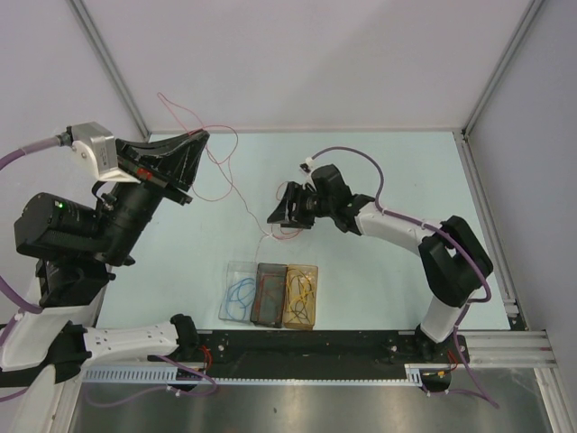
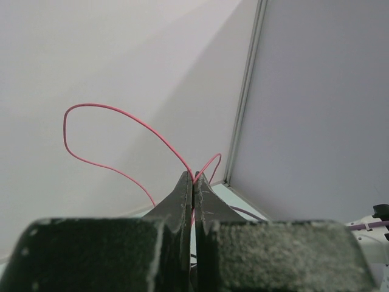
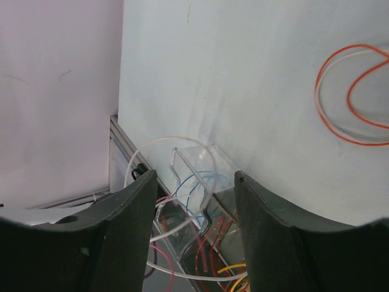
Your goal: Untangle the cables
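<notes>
Partly done | left gripper (image 2: pixel 193 179) clamped on red wire (image 2: pixel 91 104), raised far left | right gripper (image 1: pixel 281 209) jaws apart, empty, above knot (image 1: pixel 281 233) at centre | blue, dark, yellow wires (image 1: pixel 239 293) lie in trays (image 1: pixel 236 264) | red, orange, white strands remain to separate.

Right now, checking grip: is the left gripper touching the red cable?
Touching: the left wrist view shows the left gripper shut on the red cable, looping from its tips.

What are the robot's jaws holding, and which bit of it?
The left gripper pinches the thin red wire in its shut jaws' tips, partway along, with a loop rising beyond them. The right gripper holds nothing; its jaws stand apart.
</notes>
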